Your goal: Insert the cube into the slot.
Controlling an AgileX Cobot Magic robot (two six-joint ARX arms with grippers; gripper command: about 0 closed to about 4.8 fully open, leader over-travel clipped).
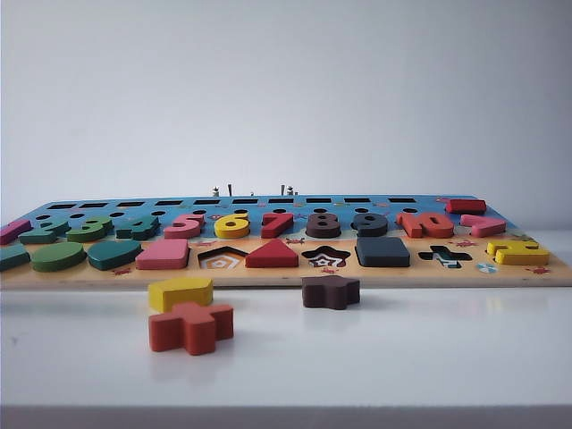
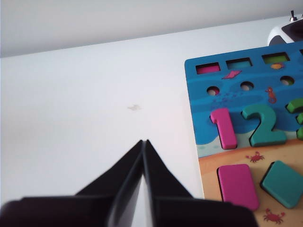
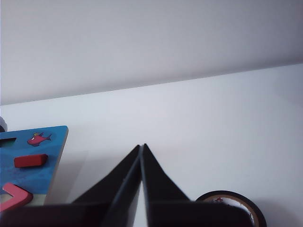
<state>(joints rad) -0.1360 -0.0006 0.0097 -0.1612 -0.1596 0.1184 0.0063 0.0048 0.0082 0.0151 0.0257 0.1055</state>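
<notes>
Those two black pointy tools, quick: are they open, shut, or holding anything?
Left tool: shut, empty, over bare table beside the puzzle board.
Right tool: shut, empty, over bare table past the board's other end.

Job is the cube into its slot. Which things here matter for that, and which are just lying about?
For the job:
- dark cube, already sitting in the board's front row
- puzzle board
- left gripper and right gripper, both shut, off the board's ends

Lying about:
- yellow pentagon
- red cross
- brown star
- tape roll
</notes>
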